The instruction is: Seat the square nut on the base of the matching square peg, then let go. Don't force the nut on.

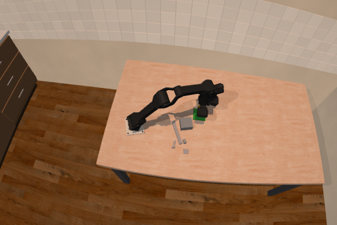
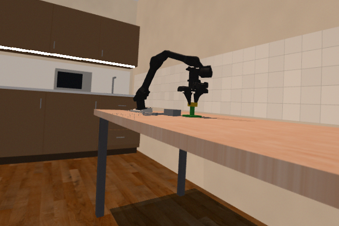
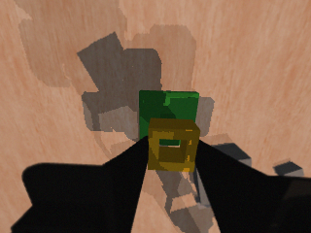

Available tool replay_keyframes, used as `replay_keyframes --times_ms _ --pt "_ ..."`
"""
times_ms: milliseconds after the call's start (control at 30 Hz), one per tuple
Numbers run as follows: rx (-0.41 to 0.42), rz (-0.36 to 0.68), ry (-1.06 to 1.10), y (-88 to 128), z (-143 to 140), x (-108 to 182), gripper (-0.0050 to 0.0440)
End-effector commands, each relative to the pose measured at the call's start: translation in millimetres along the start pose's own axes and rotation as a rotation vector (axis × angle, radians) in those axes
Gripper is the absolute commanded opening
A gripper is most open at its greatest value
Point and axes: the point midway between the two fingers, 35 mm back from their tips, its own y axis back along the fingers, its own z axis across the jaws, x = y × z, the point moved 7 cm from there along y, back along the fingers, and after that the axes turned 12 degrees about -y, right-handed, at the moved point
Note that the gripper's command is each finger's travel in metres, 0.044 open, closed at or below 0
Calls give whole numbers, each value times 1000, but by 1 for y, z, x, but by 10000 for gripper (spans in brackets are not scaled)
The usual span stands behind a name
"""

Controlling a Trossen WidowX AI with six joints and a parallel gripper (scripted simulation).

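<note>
- In the wrist view the end effector (image 3: 171,154) is clamped on the square nut (image 3: 173,144), one dark finger (image 3: 121,165) pressing each side of it.
- The nut sits right at the fingertips, over the green square peg (image 3: 167,111), whose base spreads out behind it on the worktop (image 3: 253,73).
- The nut is a mustard-yellow square frame with a square hole; green shows through that hole.
- From the exterior view the nut (image 2: 192,104) is a thin yellow band around the top of the upright peg (image 2: 192,110), well above the flat green base, so it is not seated.
- From the top view the end effector (image 1: 201,111) covers the nut entirely; only a corner of the green base (image 1: 196,116) shows beside it.
- Near the peg lie a grey block (image 1: 186,123), a long grey bar (image 1: 177,132) and three small grey pieces (image 1: 185,150); what those pieces are is too small to make out.
- The wrist view cuts off the fingers' upper parts, and shadows blur the worktop around the base.
</note>
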Motion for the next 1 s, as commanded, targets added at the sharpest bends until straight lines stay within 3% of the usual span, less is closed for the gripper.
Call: replay_keyframes --times_ms 0,967 --pt "-16 -24 1 9 -2 -2 -50" --pt "-22 -27 -7 1 -2 -2 -50"
